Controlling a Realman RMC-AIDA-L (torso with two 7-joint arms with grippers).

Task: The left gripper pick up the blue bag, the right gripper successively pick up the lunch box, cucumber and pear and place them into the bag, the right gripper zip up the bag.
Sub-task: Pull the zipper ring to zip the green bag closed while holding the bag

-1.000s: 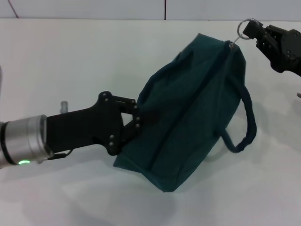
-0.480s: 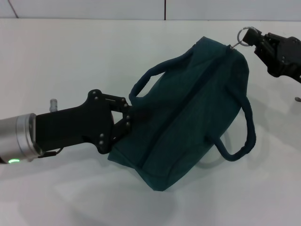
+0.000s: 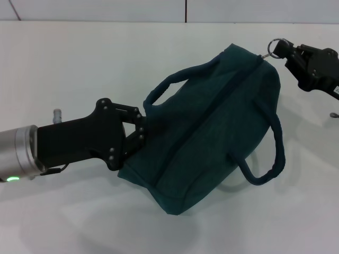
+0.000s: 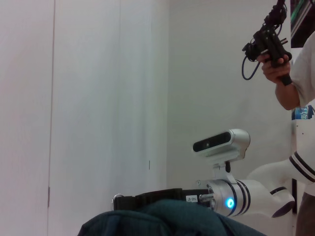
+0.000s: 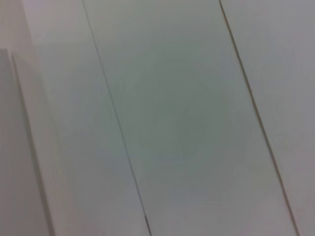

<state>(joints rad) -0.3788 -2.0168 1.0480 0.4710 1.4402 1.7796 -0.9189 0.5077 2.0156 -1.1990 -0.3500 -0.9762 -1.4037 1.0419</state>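
The blue bag (image 3: pixel 212 127) hangs tilted above the white table, its top seam closed along its length, one loop handle drooping, the other standing in an arch. My left gripper (image 3: pixel 139 138) is shut on the bag's lower left end. My right gripper (image 3: pixel 282 50) is shut on the metal ring pull (image 3: pixel 275 46) at the bag's upper right corner. A strip of the bag's fabric (image 4: pixel 162 221) shows in the left wrist view. The lunch box, cucumber and pear are out of view.
The white table (image 3: pixel 79 69) spreads under and around the bag. A small grey part of my right arm shows at the right edge. The left wrist view shows a wall, the robot's right wrist camera (image 4: pixel 221 142) and a person (image 4: pixel 295 78). The right wrist view shows only pale panels.
The left gripper and the bag's lower end have drifted left a little. The bag's near handle hangs slightly lower. The right gripper still holds the ring pull, shifted slightly down.
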